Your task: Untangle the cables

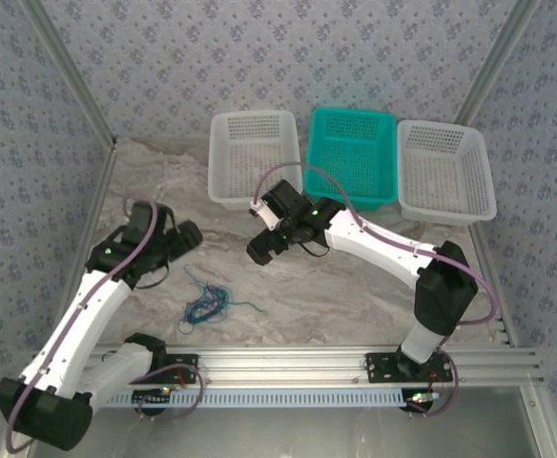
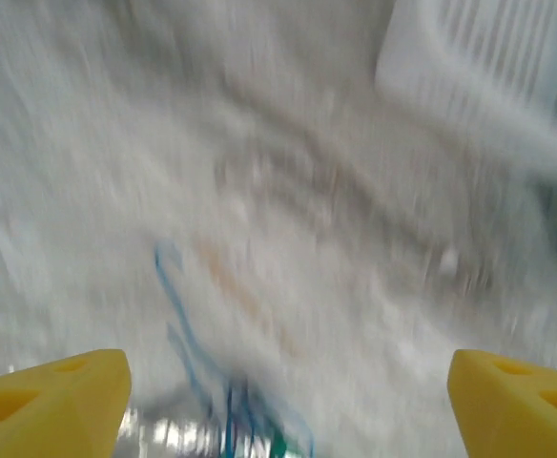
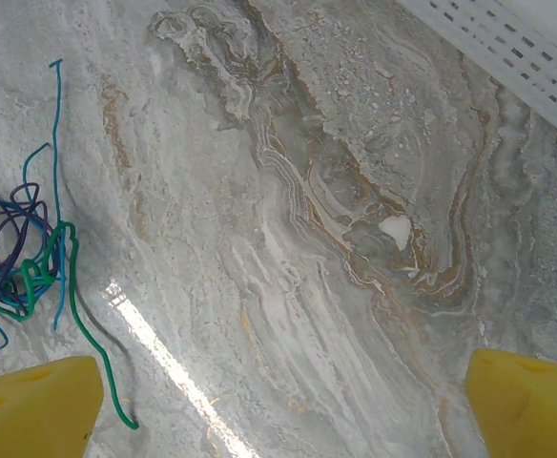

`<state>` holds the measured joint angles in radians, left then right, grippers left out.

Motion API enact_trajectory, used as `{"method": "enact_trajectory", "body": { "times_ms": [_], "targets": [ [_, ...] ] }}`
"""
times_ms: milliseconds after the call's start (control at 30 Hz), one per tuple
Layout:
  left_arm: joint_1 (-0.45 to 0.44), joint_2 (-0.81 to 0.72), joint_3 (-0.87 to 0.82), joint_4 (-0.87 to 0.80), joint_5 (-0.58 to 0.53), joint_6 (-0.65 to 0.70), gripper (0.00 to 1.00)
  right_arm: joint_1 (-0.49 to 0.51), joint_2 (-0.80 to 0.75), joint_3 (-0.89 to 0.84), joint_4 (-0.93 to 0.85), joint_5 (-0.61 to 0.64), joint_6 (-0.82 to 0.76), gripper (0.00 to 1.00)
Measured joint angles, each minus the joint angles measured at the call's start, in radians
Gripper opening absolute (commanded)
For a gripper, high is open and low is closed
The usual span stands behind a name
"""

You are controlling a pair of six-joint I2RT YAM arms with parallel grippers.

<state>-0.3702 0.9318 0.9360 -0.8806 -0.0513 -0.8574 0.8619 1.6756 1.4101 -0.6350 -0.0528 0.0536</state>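
Both pincers are hanging open above the bench while the cables are lying loose near its front edge.

The cables [image 1: 205,303] are lying in a small tangle of blue, teal-green and dark purple strands on the marbled bench [image 1: 355,296], nearer the left arm's base, with one green strand trailing off to the right. The left pincer [image 1: 181,237] is hovering just beyond the tangle, its yellow fingers [image 2: 59,396] standing wide apart with nothing between them; its wrist view is blurred, with blue strands showing low between the fingers. The right pincer [image 1: 259,252] is hanging farther right, jaws likewise wide and empty, the tangle lying at the left edge of its wrist view. A white basket [image 1: 255,157], a teal basket [image 1: 352,157] and a second white basket [image 1: 445,172] are standing along the far side.
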Motion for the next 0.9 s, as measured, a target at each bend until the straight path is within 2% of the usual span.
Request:
{"method": "enact_trajectory", "body": {
  "times_ms": [133, 300, 433, 733, 833, 900],
  "targets": [
    [-0.115, 0.010, -0.023, -0.097, 0.040, -0.209, 0.76, 0.000, 0.002, 0.000, -0.007, 0.008, -0.003, 1.00],
    [-0.139, 0.035, -0.082, -0.116, 0.025, -0.338, 0.61, 0.000, 0.002, 0.000, -0.016, 0.018, -0.003, 1.00],
    [-0.138, 0.094, -0.106, -0.080, 0.014, -0.360, 0.56, 0.000, 0.002, 0.000, -0.021, 0.029, -0.003, 1.00],
    [-0.127, 0.216, -0.111, -0.027, -0.005, -0.349, 0.23, 0.000, -0.008, -0.022, -0.021, 0.046, -0.002, 1.00],
    [-0.118, 0.217, -0.116, -0.018, -0.013, -0.341, 0.00, 0.000, -0.025, -0.040, -0.021, 0.050, -0.002, 1.00],
    [-0.113, 0.217, -0.121, -0.013, -0.013, -0.324, 0.00, 0.000, -0.037, -0.050, -0.021, 0.051, 0.000, 1.00]
  ]
}}
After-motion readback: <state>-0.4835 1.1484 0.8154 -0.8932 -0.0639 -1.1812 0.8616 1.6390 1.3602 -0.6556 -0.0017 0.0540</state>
